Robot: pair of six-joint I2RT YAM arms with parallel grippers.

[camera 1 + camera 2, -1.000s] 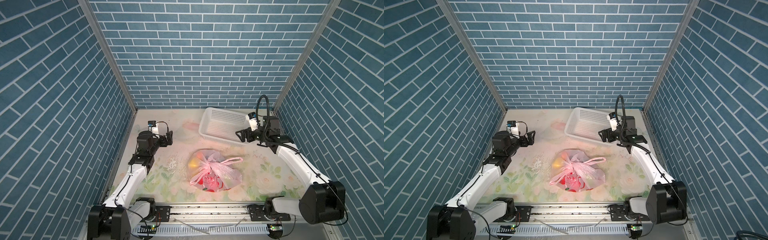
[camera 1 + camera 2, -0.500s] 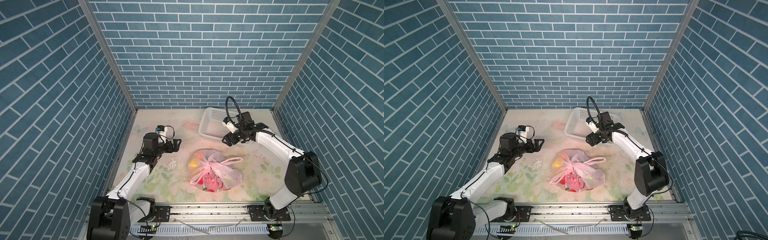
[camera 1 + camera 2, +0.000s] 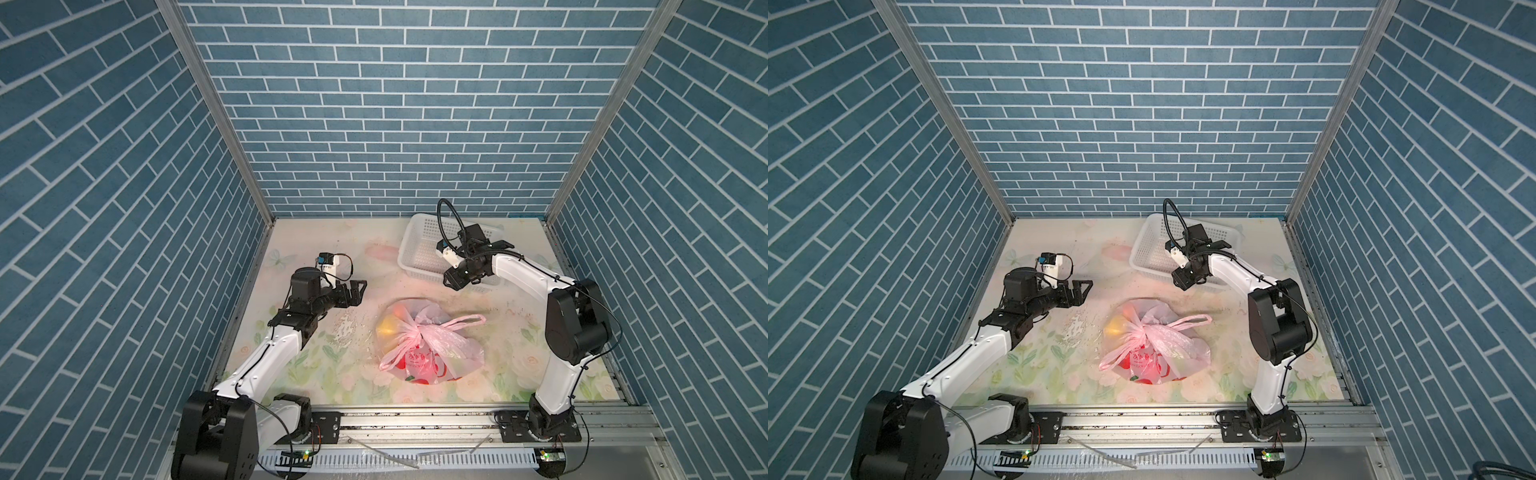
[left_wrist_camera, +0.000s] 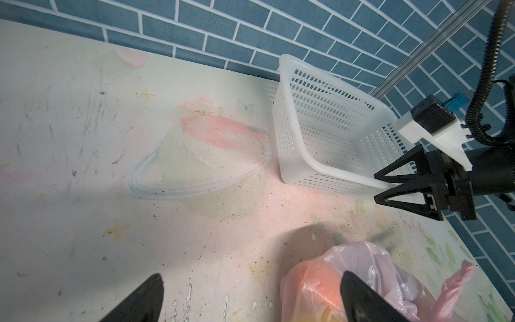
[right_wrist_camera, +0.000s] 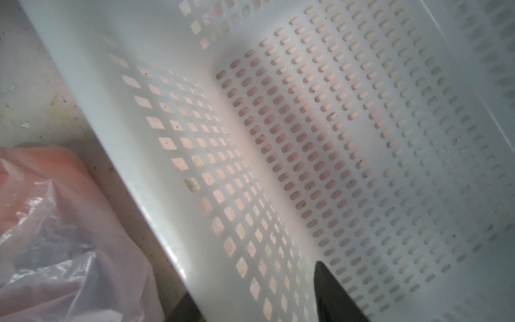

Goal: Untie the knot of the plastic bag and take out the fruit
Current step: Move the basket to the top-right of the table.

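The pink plastic bag (image 3: 453,353) (image 3: 1183,349) lies tied at the front middle of the table, its knot (image 3: 410,332) (image 3: 1145,332) on top. Yellow-orange fruit (image 3: 388,328) (image 4: 315,281) shows through the plastic at the bag's far left end. My left gripper (image 3: 358,291) (image 3: 1084,290) (image 4: 250,276) hovers open and empty to the left of the bag, pointing at it. My right gripper (image 3: 451,283) (image 3: 1183,281) (image 5: 250,284) is behind the bag at the white basket's near wall. One finger (image 5: 334,292) is inside the basket, the other outside, with a gap still showing.
The white perforated basket (image 3: 404,249) (image 3: 1136,249) (image 4: 315,164) (image 5: 97,111) stands empty at the back right, just behind the bag. Blue brick walls close in the table on three sides. White flecks of worn print (image 3: 347,328) lie left of the bag.
My right arm swung in from the right to the basket's near wall and its jaws narrowed. My left arm reached forward toward the bag. The bag has not moved.
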